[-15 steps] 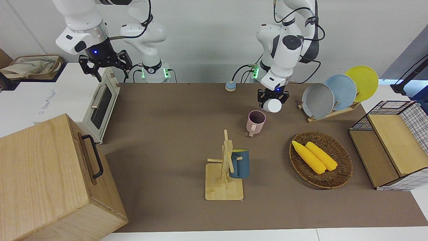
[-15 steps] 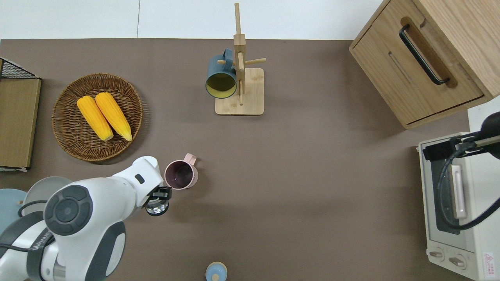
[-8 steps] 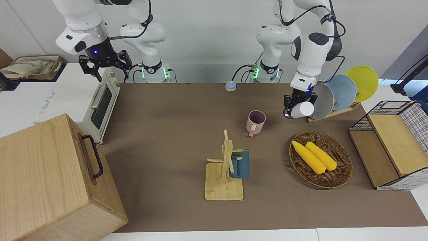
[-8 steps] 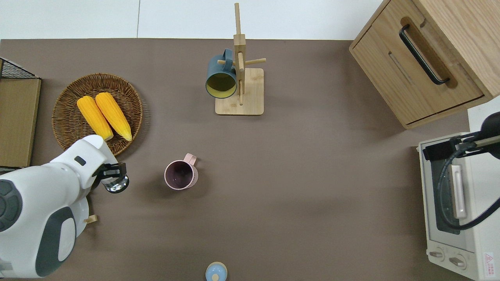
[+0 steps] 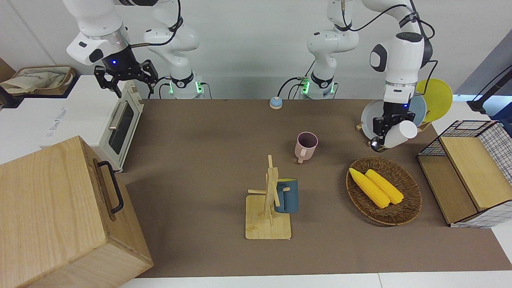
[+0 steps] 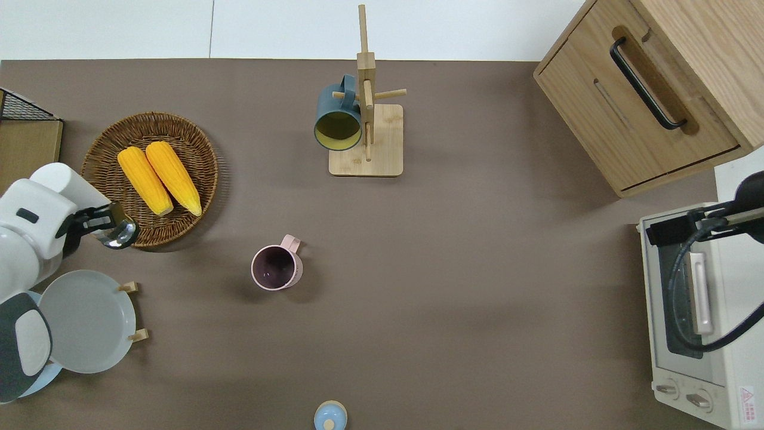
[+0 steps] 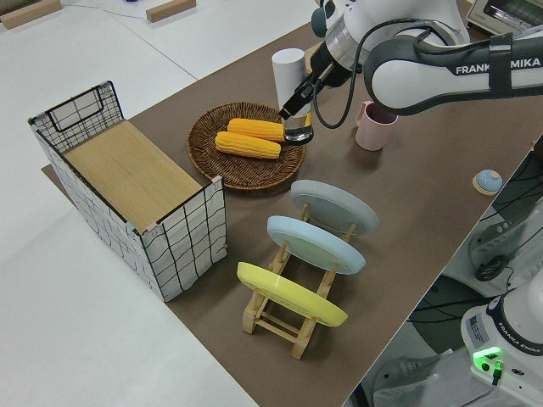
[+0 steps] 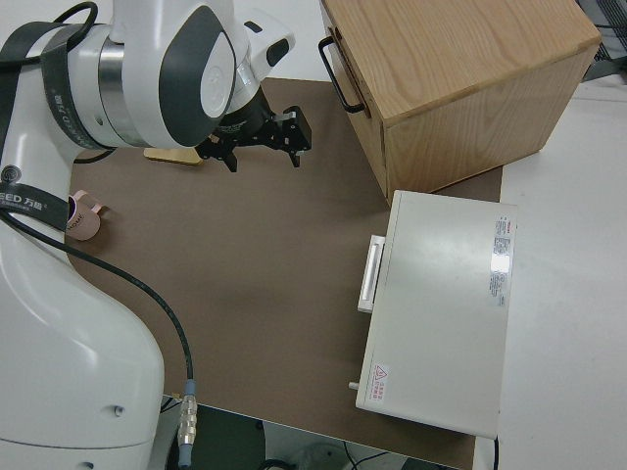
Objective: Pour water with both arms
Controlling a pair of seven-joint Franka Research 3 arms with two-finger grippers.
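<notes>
My left gripper [image 5: 390, 129] [image 6: 95, 224] [image 7: 299, 91] is shut on a bottle [image 5: 401, 134] [image 6: 120, 233] [image 7: 288, 68] with a white top and a clear base. It holds the bottle tilted in the air over the edge of the wicker basket [image 6: 89, 173] that lies nearest the robots. A pink mug [image 5: 306, 145] [image 6: 276, 267] [image 7: 373, 125] stands upright on the brown table, apart from the bottle, toward the table's middle. The right arm with its open gripper [image 5: 125, 78] [image 8: 261, 139] is parked.
The basket [image 5: 412, 208] holds two corn cobs [image 5: 376, 187]. A plate rack [image 7: 318, 246] with three plates and a wire crate [image 5: 468, 172] stand at the left arm's end. A mug tree with a blue mug [image 5: 286, 196], a wooden box [image 5: 60, 208] and a toaster oven [image 5: 120, 120] are also here.
My left arm has swung the bottle away from beside the pink mug toward the left arm's end, to over the basket's edge. The right arm has not moved.
</notes>
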